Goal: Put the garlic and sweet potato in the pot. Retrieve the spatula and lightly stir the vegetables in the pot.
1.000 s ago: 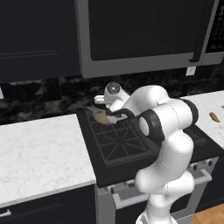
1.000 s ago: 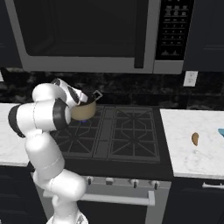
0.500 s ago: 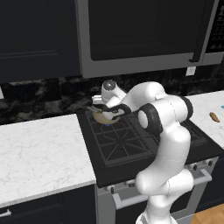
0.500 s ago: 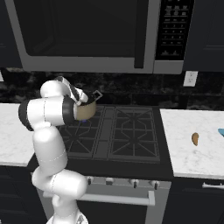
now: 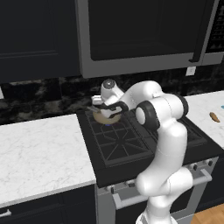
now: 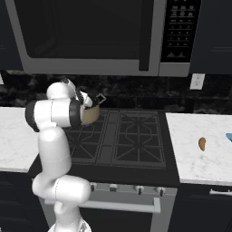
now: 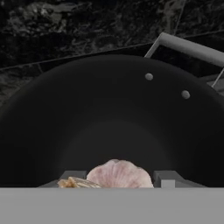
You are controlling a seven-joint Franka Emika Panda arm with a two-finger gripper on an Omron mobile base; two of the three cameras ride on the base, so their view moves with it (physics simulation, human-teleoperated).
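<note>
The small tan pot (image 5: pixel 105 118) (image 6: pixel 92 115) stands on the stove's back left burner. Its dark inside (image 7: pixel 109 118) and one grey handle (image 7: pixel 188 47) lie right below the hand. My gripper (image 7: pixel 120 178) (image 5: pixel 107 108) hangs just over the pot's mouth, shut on the pale pink garlic (image 7: pixel 118 171), which sits between the two fingertips. The orange-brown sweet potato (image 6: pixel 202 143) (image 5: pixel 214 117) lies on the white counter right of the stove. A light blue bit of the spatula (image 6: pixel 229 136) shows at the frame's edge beyond it.
The black gas stove (image 6: pixel 131 136) has raised grates. A microwave (image 6: pixel 90 36) hangs low above it, close over the arm. White marble counters (image 5: pixel 39 153) flank the stove on both sides, with a dark backsplash behind.
The arm's elbow has swung a little while the hand stays over the pot. The garlic has stayed in the gripper throughout.
</note>
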